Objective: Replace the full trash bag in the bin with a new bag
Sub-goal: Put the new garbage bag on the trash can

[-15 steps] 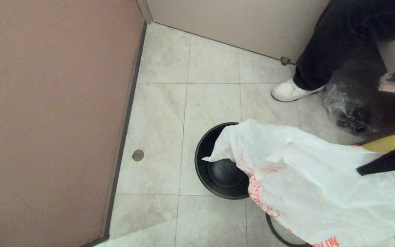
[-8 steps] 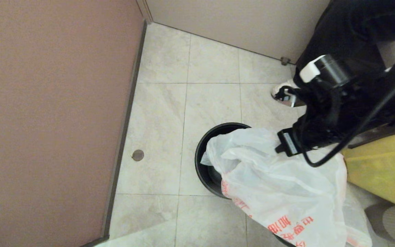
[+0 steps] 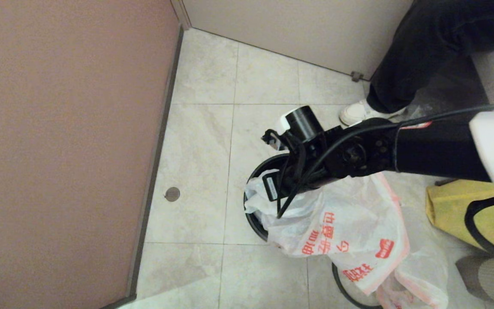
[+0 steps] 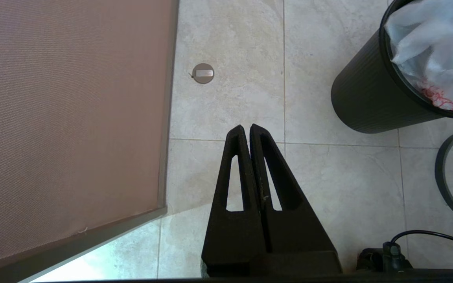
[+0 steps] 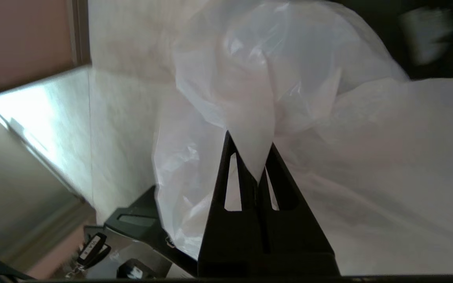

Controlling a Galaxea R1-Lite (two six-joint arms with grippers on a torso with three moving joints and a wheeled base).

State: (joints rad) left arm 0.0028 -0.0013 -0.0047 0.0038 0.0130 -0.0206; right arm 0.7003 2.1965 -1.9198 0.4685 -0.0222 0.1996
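The right gripper has its jaws pinched on a fold of the new bag, over the bin. Best to push the film deep inside, then spread the hem over the rim. The left gripper, jaws together, idles.

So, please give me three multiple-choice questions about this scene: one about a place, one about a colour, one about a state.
1. Where does the new bag lie?
A. flat beside the wall
B. draped over the bin
C. on the shoe

2. What colour is the print on the new bag?
A. blue
B. green
C. red

3. How is the right gripper?
A. shut on the new bag
B. open above the floor
C. shut on nothing

Answers:
1 B, white plastic spills over the black rim.
2 C, red characters and logo.
3 A, the film is pinched between its fingers.
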